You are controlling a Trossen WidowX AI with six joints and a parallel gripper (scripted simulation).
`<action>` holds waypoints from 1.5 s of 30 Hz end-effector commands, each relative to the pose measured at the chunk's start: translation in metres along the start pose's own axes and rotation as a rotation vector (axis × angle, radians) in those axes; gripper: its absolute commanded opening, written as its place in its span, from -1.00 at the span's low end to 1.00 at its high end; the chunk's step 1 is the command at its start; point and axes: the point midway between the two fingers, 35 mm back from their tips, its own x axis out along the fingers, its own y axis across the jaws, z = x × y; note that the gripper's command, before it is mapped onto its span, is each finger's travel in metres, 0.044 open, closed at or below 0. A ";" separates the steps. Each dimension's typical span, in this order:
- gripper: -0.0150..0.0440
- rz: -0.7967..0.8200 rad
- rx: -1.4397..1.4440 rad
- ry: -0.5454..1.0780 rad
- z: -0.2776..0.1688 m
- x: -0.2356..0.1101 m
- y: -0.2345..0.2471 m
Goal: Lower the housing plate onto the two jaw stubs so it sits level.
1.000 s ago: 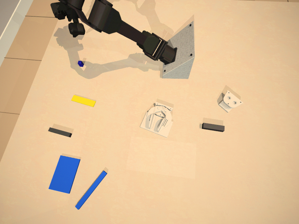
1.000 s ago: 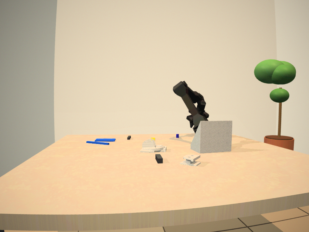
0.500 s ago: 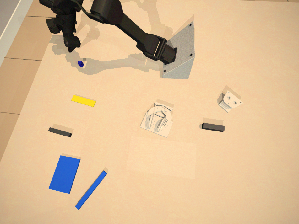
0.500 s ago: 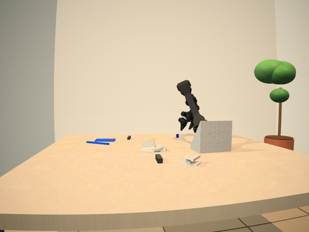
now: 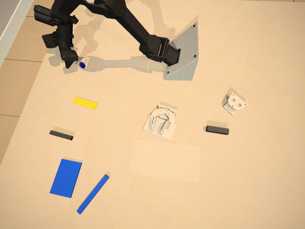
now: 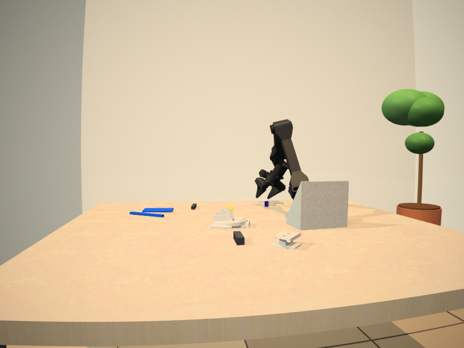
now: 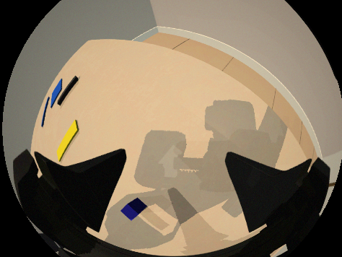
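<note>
Hovering released: gripper (image 5: 67,63) (image 6: 262,194) (image 7: 177,157) is standing wide open above the table, fingers spread, nothing sitting between them. Housing plate (image 5: 236,103) (image 6: 287,236), presumably the white piece showing two round holes, is lying well apart from the gripper, on the far side of the grey wedge mount (image 5: 184,45) (image 6: 324,203); it isn't showing between the fingers in the wrist view. Its holed face is pointing up on a raised neck, likely giving fingers something to grab. The two small jaws (image 5: 165,125) (image 6: 223,217) are sitting on the white base (image 5: 169,137) (image 6: 224,226), between gripper and plate in the top view, probably parked there so the plate can be coming down from above. Dark blue block (image 5: 82,65) (image 6: 266,203) (image 7: 133,209) is resting near the fingertips, likely just a distractor. Placement is looking undone; the next move is probably needing a swing over to the plate, a level grasp and holes lining up with stubs. Tilting is risking a jam.
</note>
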 end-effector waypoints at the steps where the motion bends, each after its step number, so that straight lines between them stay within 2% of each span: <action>1: 1.00 0.040 0.003 -0.005 0.007 0.009 0.014; 25: 1.00 0.315 -0.081 -0.059 0.051 0.058 0.120; 45: 1.00 0.629 -0.295 -0.096 0.063 0.073 0.248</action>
